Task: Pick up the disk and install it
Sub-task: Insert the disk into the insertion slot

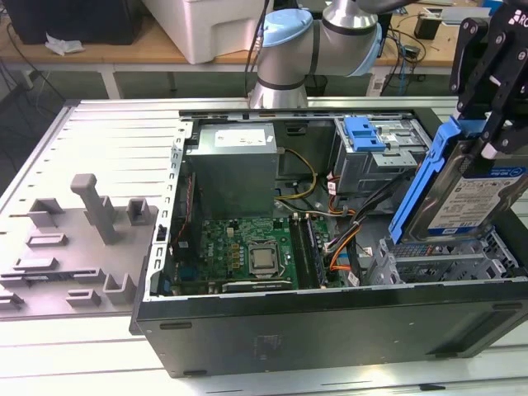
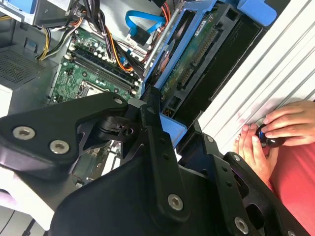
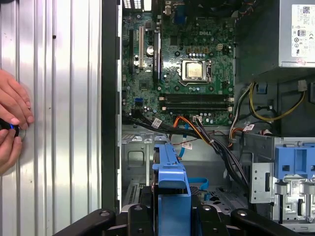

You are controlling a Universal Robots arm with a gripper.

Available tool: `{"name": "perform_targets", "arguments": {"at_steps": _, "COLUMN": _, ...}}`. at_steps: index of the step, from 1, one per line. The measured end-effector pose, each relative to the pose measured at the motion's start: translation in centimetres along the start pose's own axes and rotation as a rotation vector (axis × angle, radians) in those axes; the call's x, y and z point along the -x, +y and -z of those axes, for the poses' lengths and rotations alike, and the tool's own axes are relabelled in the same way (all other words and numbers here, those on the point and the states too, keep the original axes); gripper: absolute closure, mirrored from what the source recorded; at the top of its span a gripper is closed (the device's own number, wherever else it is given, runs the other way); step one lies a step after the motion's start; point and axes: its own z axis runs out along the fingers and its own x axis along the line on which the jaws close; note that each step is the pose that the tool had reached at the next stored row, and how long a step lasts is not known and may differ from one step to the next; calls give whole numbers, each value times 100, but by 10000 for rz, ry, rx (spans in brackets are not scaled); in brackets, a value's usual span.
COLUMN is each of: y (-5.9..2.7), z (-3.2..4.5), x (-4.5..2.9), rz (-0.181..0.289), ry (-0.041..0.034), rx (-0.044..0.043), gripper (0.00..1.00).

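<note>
The disk, a silver drive with a white-and-blue label and a blue plastic frame, hangs tilted on edge over the open computer case at the exterior view's right. My gripper is shut on its upper edge. Just below it sits the metal drive cage. In the second wrist view the disk shows its green circuit side beyond the black fingers. In the first wrist view the disk's blue frame runs edge-on between the fingers, above the cage floor.
Inside the case are the motherboard, the grey power supply, loose cables and another blue-framed bay. A grey fixture plate lies on the slatted table. A person's hands rest on the table beside the case.
</note>
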Motion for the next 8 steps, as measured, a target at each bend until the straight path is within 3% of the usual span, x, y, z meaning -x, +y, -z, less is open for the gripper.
{"name": "perform_targets", "arguments": {"at_steps": 8, "y": -6, "z": -30, "x": -1, "rz": 0, "ry": 0, "rx": 0, "gripper": 64}}
